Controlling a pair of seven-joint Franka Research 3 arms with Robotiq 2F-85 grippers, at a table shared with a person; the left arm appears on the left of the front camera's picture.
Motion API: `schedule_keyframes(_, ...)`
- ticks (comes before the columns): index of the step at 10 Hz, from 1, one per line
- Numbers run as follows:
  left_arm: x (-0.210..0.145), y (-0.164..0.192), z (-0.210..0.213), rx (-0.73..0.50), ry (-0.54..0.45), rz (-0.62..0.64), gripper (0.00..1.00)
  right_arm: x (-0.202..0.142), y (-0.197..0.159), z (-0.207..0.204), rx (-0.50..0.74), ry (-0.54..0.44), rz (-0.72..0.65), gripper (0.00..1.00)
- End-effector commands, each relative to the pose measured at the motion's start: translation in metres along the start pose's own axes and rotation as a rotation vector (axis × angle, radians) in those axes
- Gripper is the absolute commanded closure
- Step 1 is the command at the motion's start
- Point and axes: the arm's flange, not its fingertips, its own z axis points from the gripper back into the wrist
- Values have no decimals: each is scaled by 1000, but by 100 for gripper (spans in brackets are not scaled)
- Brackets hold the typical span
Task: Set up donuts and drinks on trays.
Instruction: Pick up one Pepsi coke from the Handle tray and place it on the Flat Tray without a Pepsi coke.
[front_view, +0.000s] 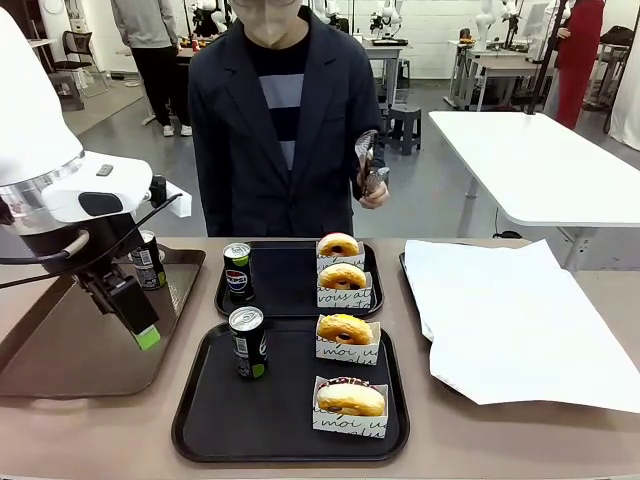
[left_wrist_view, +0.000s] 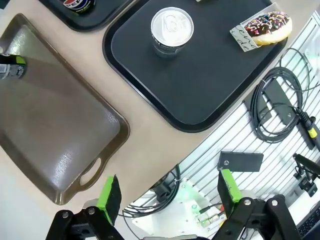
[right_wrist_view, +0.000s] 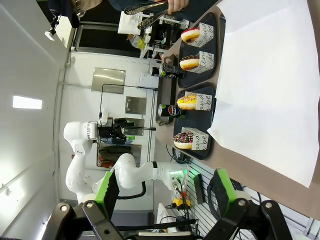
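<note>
Both my jaws stand apart, empty. Each black tray (front_view: 290, 440) carries two donuts (front_view: 349, 398) and one can (front_view: 247, 341). One more can (front_view: 147, 260) stands on the brown tray (front_view: 80, 360); my left gripper (front_view: 140, 325) could topple it sweeping past.

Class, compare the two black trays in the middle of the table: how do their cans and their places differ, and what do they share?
The near tray lies closer to the robot; the far tray lies toward the person. The near tray's can has green marks, while the far tray's can shows a Pepsi logo. Both trays are black with raised rims, and each holds one upright can on its left and two sleeved donuts on its right.
</note>
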Motion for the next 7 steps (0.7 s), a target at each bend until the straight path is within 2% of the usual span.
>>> schedule_keyframes(1,0,-2,-1,-8,4,-6,0,2,1,0,24,-11,21,0)
schedule_keyframes(3,0,0,0,0,0,0,0,2,1,0,24,-11,21,0)
schedule_keyframes(4,3,31,11,-20,-3,34,0,2,1,0,24,-11,21,0)
schedule_keyframes(7,-44,131,46,-77,-108,237,0,2,1,0,24,-11,21,0)
